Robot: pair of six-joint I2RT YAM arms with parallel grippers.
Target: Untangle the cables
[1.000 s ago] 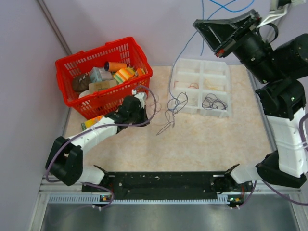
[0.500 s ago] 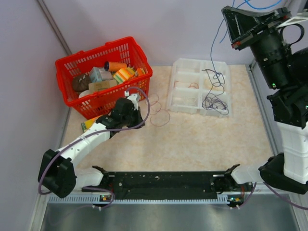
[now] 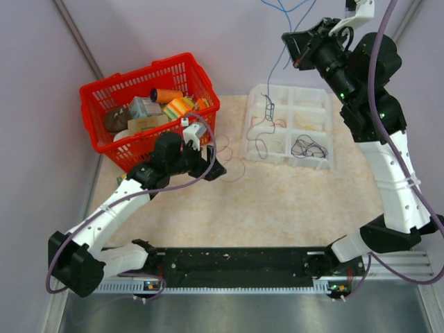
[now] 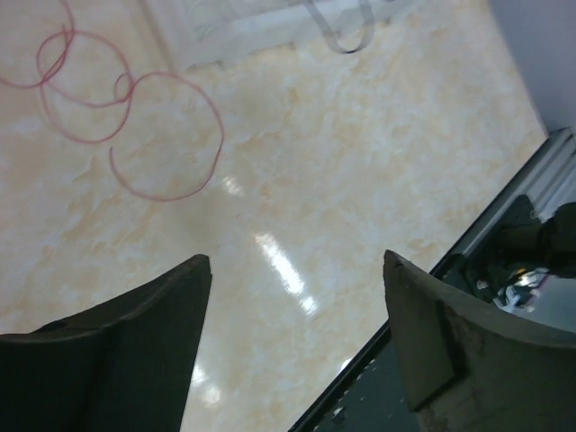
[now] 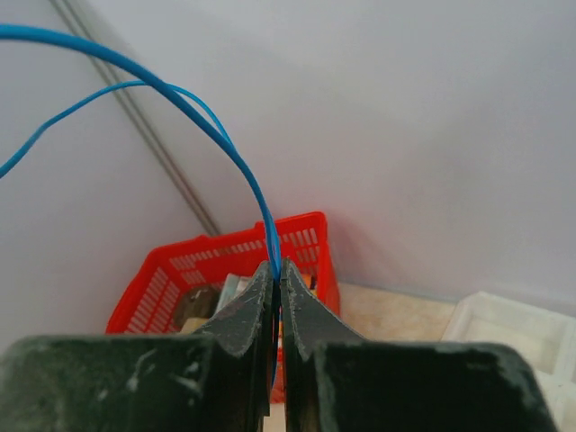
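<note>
**Top external view.** The right pincer (image 3: 293,48), raised high, pinches a blue cable (image 3: 277,69). Below it the strand drops to a dark tangle (image 3: 266,114) that dangles over the left cells of the clear tray (image 3: 316,104). A black coil (image 3: 308,147) lies in a tray cell lower down and well apart from this pincer. The left pincer (image 3: 214,170) sits low over the tabletop (image 3: 291,208) with nothing in it, and red loops (image 3: 232,163) lie just beside its tips. Risk: nothing anchors the tangle, so more lifting would probably haul it up whole, or drag it against the tray wall and shift the tray.

**Left wrist view.** The fingers (image 4: 171,315) stand wide apart over the tabletop. The red loops (image 4: 135,126) lie ahead of them, untouched. Closing here would likely catch nothing.

**Right wrist view.** The jaws are closed tip to tip on the blue cable (image 5: 272,243), which arcs away above them. Risk: so thin a wire, held only at the tips, may slide out under the hanging load.
</note>
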